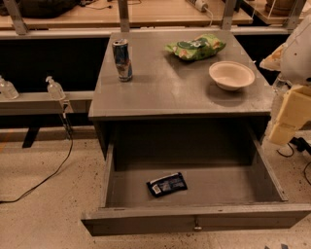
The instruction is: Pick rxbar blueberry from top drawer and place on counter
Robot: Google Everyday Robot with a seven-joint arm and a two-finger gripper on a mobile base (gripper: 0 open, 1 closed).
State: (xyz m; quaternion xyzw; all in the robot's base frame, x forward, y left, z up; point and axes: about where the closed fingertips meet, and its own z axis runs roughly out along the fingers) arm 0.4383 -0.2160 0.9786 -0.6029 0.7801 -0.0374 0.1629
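The rxbar blueberry point(167, 184) is a dark blue-black flat bar with white label marks. It lies on the floor of the open top drawer point(194, 220), left of centre and near the front panel. The drawer is pulled out fully, its small metal knob facing me. The counter point(170, 82) is the grey tabletop above it. My gripper point(289, 119) hangs at the right edge of the view, beside the counter's right front corner, above the drawer's right wall and far from the bar.
On the counter stand a blue-silver drink can point(122, 60) at the back left, a green snack bag point(195, 47) at the back and a white bowl point(232, 75) at the right. A wooden bench point(146, 14) runs behind. Two sanitizer bottles point(54, 88) sit on a ledge at the left. Cables cross the floor.
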